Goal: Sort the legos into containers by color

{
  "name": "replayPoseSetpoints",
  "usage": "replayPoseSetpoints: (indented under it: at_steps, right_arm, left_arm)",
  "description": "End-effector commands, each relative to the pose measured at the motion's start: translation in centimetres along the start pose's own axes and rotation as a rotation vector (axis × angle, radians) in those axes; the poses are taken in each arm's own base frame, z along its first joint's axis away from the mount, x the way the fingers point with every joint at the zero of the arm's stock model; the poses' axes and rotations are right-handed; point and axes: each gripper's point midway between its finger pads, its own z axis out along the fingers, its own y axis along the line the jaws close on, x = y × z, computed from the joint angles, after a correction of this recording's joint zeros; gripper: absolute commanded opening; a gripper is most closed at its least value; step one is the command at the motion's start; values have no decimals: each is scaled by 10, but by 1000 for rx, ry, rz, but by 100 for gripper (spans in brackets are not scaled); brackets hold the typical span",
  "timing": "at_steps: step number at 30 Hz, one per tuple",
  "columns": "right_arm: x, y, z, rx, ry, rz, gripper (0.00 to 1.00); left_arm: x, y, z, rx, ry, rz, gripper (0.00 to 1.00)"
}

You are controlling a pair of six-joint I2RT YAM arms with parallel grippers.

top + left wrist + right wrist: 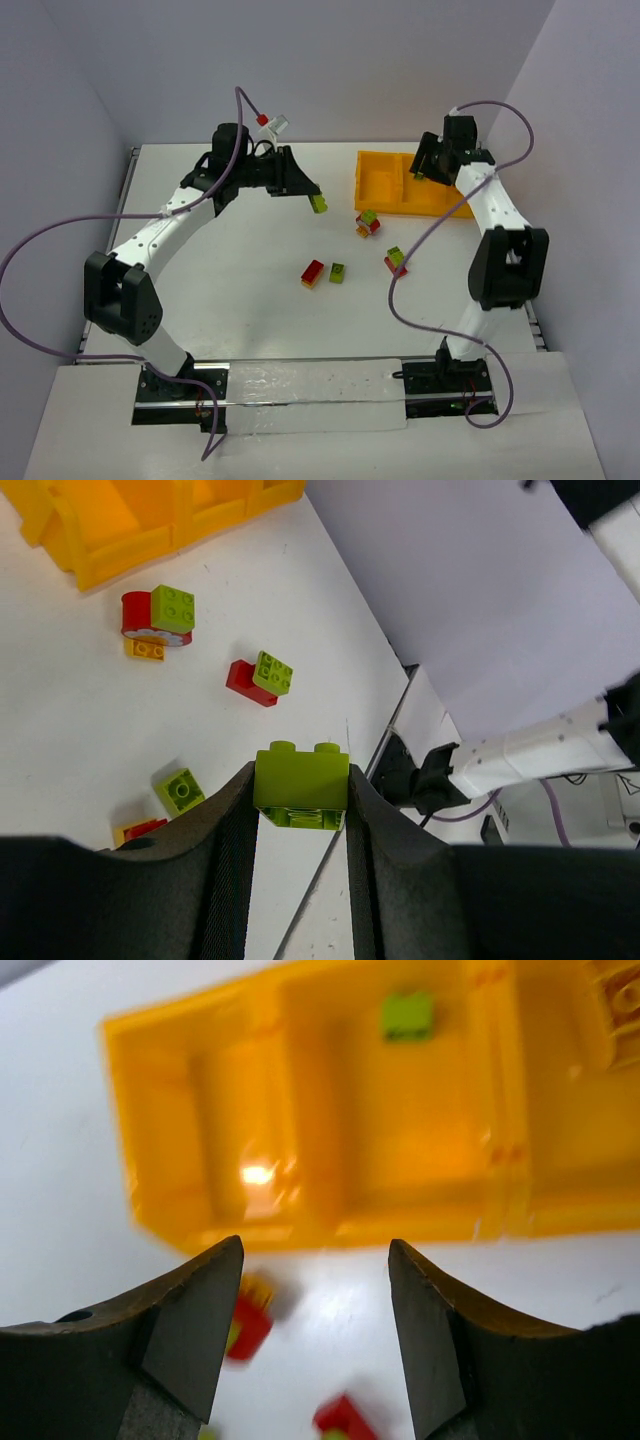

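My left gripper (316,201) is shut on a lime green lego (300,783) and holds it above the table, left of the orange-yellow tray (382,200). My right gripper (315,1260) is open and empty, hovering over the tray (300,1215) near its middle compartment, where one green lego (406,1015) lies. On the table lie a red, green and yellow cluster (368,222), a red-and-green pair (396,261), a lone green lego (338,272) and a red-and-yellow pair (312,273). The left wrist view shows the cluster (160,620), the pair (260,680) and the lone green lego (180,790).
White walls close in the back and both sides. The table's right edge (385,730) runs beside the right arm's base (450,375). Cables loop from both arms. A red and white connector (272,122) hangs near the left arm.
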Motion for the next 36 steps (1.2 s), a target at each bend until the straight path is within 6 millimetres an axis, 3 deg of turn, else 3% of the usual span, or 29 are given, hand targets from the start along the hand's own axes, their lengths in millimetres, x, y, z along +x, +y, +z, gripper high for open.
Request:
replayPoseSetpoints:
  at_steps: [1,2,3,5,7,14,19,26,31,35,36]
  right_arm:
    - [4,95,-94,-319,-171,-242,67]
    - [9,109,-114,-373,-202,-306,68]
    - [25,119,-113,-409,-179,-345,69]
    - [57,149,-142,-512,-205,-426,74]
    - [71,165,-167,-595,-232,-443,77]
    - [122,206,-198,-760,-208,-525,80]
    - [126,227,-197,-784,-197,-530,77]
    - [135,256,-182,-796,-175,-535,63]
    - [135,266,-175,-806,-176,-513,54]
    - [133,268,-174,-802,-179,-499,35]
    - [132,267,-175,-799,-189,-492,22]
  left_arm:
    - [-25,-15,-2,-7,-65,17,0]
    - [-26,-11,1,-20,-70,-1,0]
    - [-26,-9,2,-25,-66,-7,0]
    - [-29,-1,6,-59,-79,-37,0]
    - [-27,7,8,-90,-71,-63,0]
    - [-28,19,8,-148,-84,-85,0]
    - [-28,20,9,-149,-93,-96,0]
    - [-26,18,6,-150,-98,-102,0]
    - [-25,18,4,-153,-97,-97,0]
    - [-24,17,3,-150,-98,-94,0]
    - [-24,17,3,-152,-99,-91,0]
